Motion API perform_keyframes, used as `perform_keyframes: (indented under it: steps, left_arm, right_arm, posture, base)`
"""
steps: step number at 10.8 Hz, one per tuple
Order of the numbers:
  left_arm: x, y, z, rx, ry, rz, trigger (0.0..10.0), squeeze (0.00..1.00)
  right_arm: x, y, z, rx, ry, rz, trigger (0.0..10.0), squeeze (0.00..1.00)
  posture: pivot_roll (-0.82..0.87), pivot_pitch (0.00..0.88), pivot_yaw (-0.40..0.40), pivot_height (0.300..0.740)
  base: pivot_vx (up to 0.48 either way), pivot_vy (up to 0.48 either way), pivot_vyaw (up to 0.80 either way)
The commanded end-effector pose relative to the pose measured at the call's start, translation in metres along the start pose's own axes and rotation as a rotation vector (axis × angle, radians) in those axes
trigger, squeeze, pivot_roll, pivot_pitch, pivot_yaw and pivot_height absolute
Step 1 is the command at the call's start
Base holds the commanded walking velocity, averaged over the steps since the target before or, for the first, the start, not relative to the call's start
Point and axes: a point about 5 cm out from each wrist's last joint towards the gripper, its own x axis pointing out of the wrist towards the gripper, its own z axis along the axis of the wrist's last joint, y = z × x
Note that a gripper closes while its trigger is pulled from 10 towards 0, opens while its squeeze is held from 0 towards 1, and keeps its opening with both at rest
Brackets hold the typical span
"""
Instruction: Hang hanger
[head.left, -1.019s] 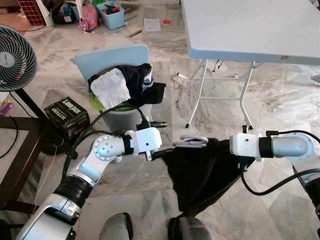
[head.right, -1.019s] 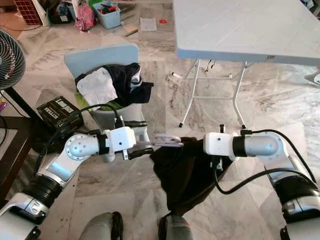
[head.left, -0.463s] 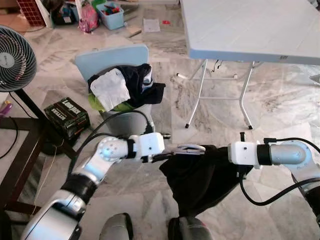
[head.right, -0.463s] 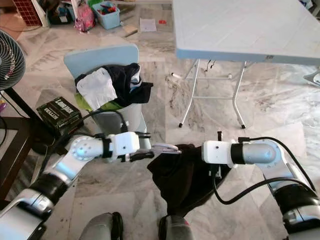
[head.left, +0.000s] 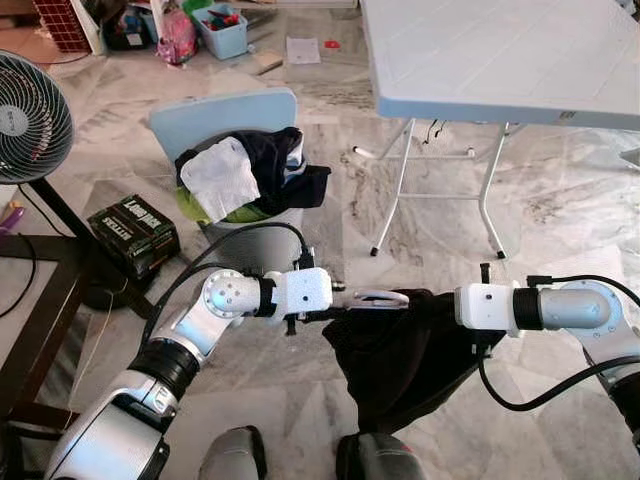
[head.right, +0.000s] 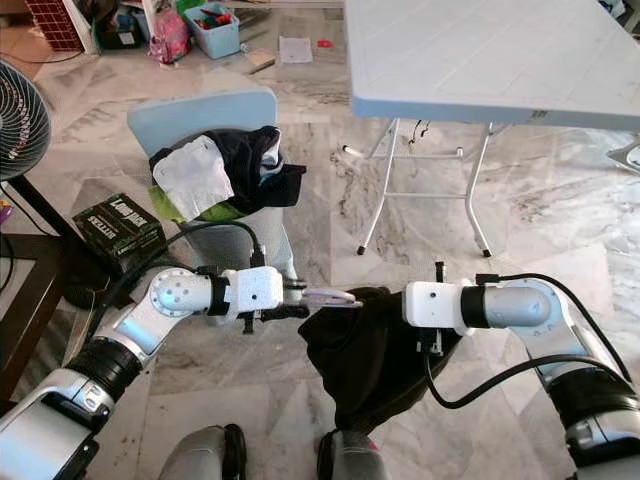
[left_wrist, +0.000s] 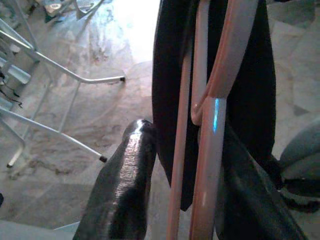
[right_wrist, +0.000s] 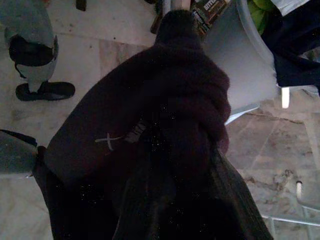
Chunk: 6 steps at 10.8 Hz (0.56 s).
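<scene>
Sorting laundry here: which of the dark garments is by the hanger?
The dark garment stretched between the left gripper and right gripper, behind the pink hanger; the other dark clothes lie piled in the basket.

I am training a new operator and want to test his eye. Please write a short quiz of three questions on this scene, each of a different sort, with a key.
1. True or false: the left gripper holds the pink hanger.
2. What stands behind the left arm on the floor? A) a basket with clothes B) a bicycle C) a ladder
3. Fill in: the right gripper is buried in the dark ____ that hangs between both arms.

Key:
1. True; the left wrist view shows its fingers on either side of the hanger's bars.
2. A
3. garment
</scene>
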Motion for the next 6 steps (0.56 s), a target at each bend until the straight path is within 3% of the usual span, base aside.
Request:
perform_keyframes:
  steps: [1, 6]
  left_arm:
    - [0.0008, 0.0018, 0.0012, 0.022, 0.006, -0.009, 0.0, 0.00]
    - [0.0064, 0.0054, 0.0036, 0.036, -0.007, 0.026, 0.0, 0.00]
  right_arm:
    - [-0.0041, -0.0107, 0.0084, -0.051, -0.021, -0.043, 10.0, 0.00]
    - [-0.0026, -0.0134, 0.0089, -0.071, -0.007, -0.041, 10.0, 0.00]
  posture:
    - [-0.14, 0.122, -0.029, 0.740]
    - [-0.14, 0.115, -0.034, 0.740]
  base:
    - [0.000, 0.000, 0.00]
    - [0.000, 0.000, 0.00]
